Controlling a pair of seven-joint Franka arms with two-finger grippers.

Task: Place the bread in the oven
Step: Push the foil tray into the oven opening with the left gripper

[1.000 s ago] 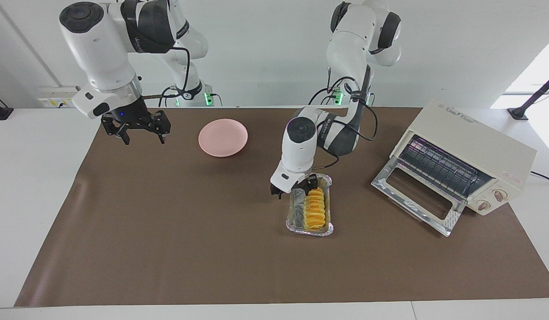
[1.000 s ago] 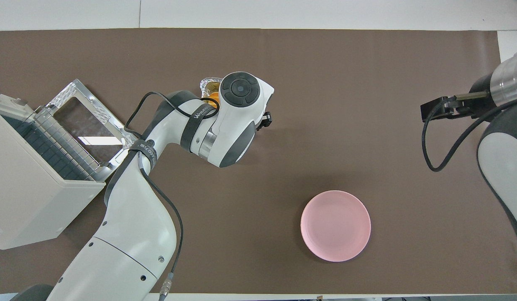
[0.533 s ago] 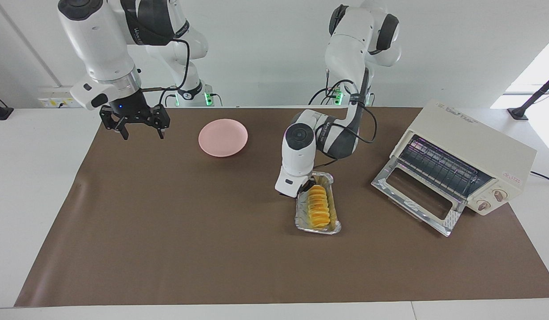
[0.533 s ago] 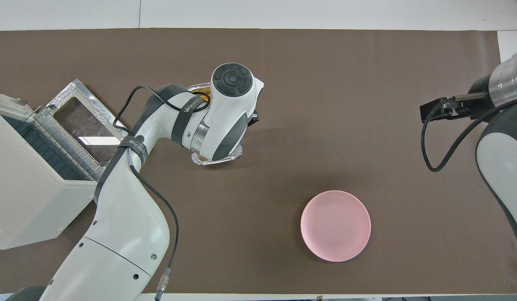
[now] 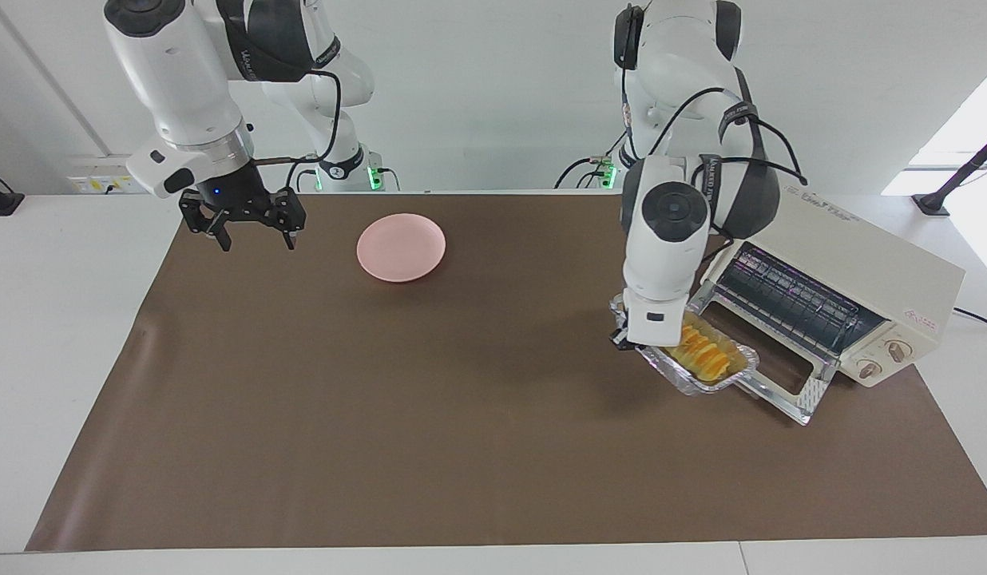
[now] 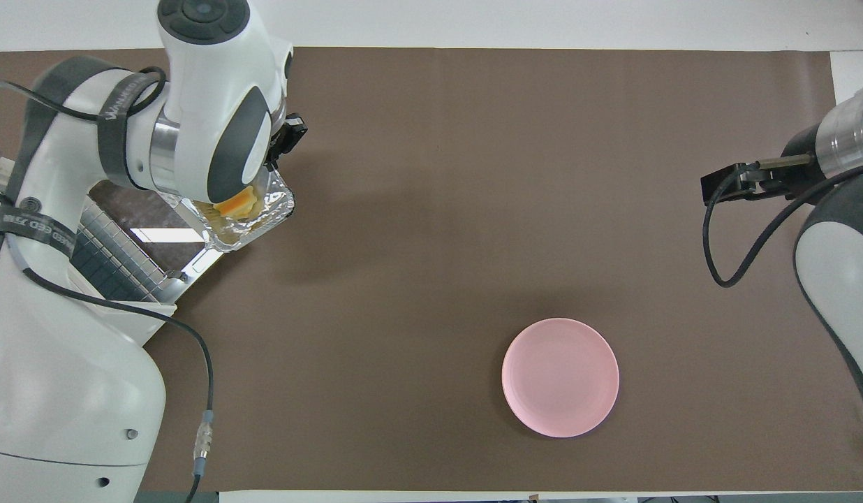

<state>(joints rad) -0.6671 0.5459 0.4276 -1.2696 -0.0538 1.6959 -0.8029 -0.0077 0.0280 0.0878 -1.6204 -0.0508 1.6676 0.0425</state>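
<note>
since a second ago the foil tray [image 5: 705, 369] with the bread [image 5: 699, 353] has left the worktop [image 5: 382, 415] mid-mat and now hangs in the air over the oven door [image 5: 769, 375], at the left arm's end. left claw [image 5: 621, 339] pinching the tray's rim at the end away from the oven [image 5: 841, 295], fingertips pressed together on the foil; most of the claw is hidden under the wrist. tray tilted, its other end toward the oven mouth, not touching the door as far as the facing view shows. bread lies in the tray, golden ridged slices visible [image 6: 237, 205]. oven door is dropped open, wire rack [image 5: 789, 302] bare, two knobs on the front panel. right arm waits: right claw [image 5: 250, 235] spread, holding nothing, over the mat edge at the right arm's end, same spot as half a second ago. pink plate [image 5: 401, 246] on the mat between the two arms, nearer to the robots than the tray, well apart from it.
</note>
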